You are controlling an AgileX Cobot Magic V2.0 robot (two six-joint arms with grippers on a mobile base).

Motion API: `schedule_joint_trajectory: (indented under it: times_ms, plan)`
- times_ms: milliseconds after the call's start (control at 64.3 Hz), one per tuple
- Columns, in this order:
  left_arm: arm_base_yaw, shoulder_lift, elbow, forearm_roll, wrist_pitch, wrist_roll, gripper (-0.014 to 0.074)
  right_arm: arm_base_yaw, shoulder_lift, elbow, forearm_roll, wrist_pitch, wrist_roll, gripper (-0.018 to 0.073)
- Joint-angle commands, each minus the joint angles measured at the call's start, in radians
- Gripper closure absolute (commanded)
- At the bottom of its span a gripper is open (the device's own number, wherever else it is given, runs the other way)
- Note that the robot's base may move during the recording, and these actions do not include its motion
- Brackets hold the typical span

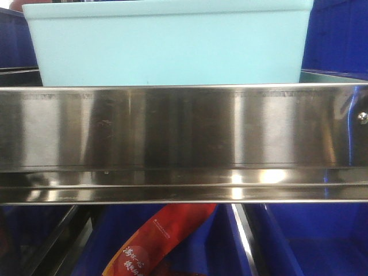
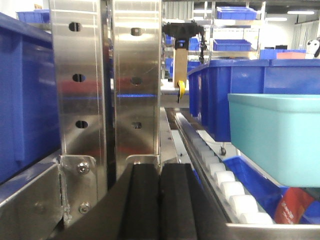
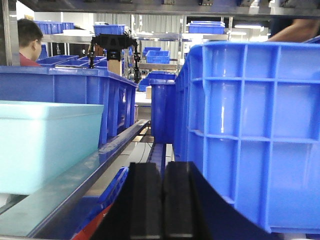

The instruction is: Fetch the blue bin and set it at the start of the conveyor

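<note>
Jaws: both pairs pressed together | blue bin (image 1: 167, 46): pale aqua, smooth walls, thin rim

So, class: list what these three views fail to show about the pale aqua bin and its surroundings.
- Front view: the blue bin's inside, cut off by the top edge; its base, hidden behind the steel shelf rail.
- Front view: the red packet, partly behind that rail; print too small.
- Front view: no conveyor appears.

The blue bin (image 1: 167, 49) — pale aqua, smooth-walled, slightly tapered, thin-rimmed — sits upright on the steel shelf (image 1: 184, 126), just behind its front lip.
</note>
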Motion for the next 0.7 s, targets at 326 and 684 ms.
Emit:
schedule_joint_trajectory:
  times_ms: [326,684]
  plan:
    - [-0.004,0.107,-0.509,-0.043,0.439,0.0,0.0707,-0.007,0.067,-0.422,0.0,0.341,0.0,0.0722]
    - [-0.004,0.563,-0.981,-0.063,0.862,0.0,0.0707,-0.007,0.428,-0.783,0.004,0.582,-0.002,0.0722]
